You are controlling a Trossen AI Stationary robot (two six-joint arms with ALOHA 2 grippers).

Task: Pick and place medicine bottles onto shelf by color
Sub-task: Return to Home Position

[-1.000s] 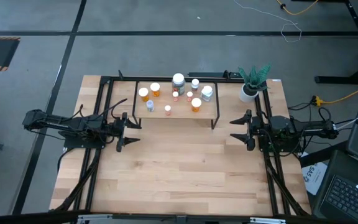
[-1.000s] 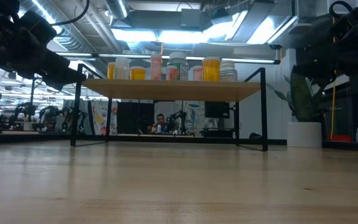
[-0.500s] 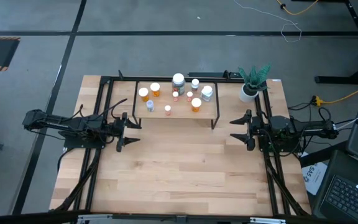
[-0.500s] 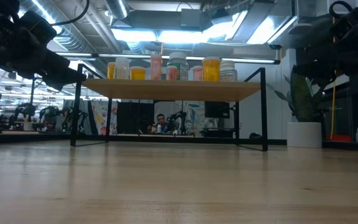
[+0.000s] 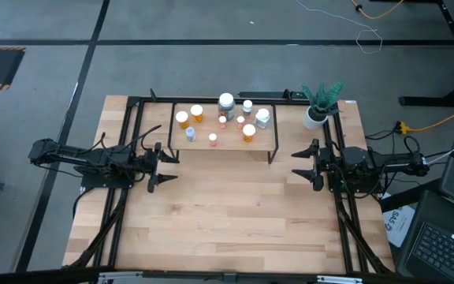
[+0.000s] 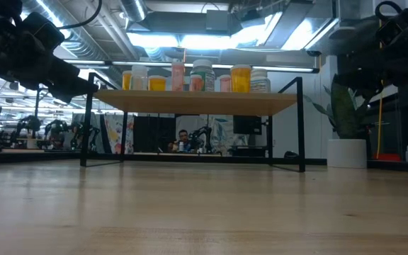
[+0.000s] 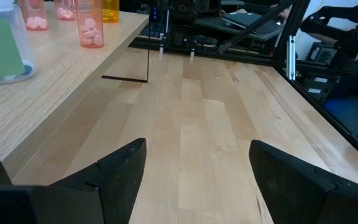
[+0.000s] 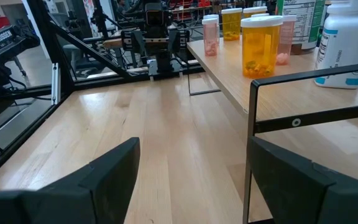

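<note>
Several white-capped medicine bottles [image 5: 225, 118], orange, pink and white, stand upright on the shelf [image 5: 262, 140], a light-wood board on a black frame at the table's far middle; they also show in the low view [image 6: 240, 78]. My left gripper [image 5: 162, 166] is open and empty left of the shelf. My right gripper [image 5: 299, 165] is open and empty right of the shelf. An orange bottle [image 8: 261, 46] stands near the shelf's right end; pink bottles [image 7: 89, 23] stand near its middle.
A white pot with a green plant [image 5: 320, 104] stands at the table's far right corner. Black frame rails [image 5: 124, 150] run along the table's left and right sides. Bare tabletop [image 5: 227, 205] lies between the arms and toward the near edge.
</note>
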